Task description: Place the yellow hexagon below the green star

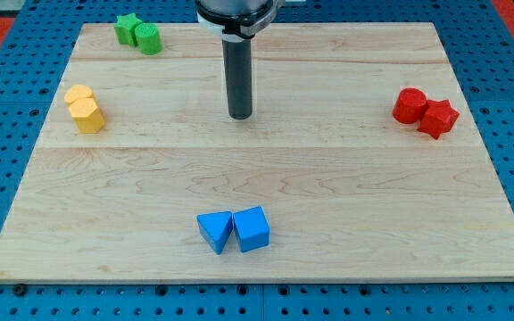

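The green star (128, 28) sits near the view's top left corner of the wooden board (328, 178), touching a green cylinder (149, 39) on its right. Two yellow blocks touch each other at the view's left edge: an upper one (78, 94) and a lower one (88, 116). I cannot tell which of them is the hexagon. They lie below and a little left of the green star. My tip (240, 116) rests on the board near the top centre, well to the right of the yellow and green blocks, touching nothing.
A red cylinder (408, 104) and a red star (438, 118) touch each other at the view's right. A blue triangle (214, 232) and a blue cube (252, 228) sit together at the bottom centre. Blue pegboard surrounds the board.
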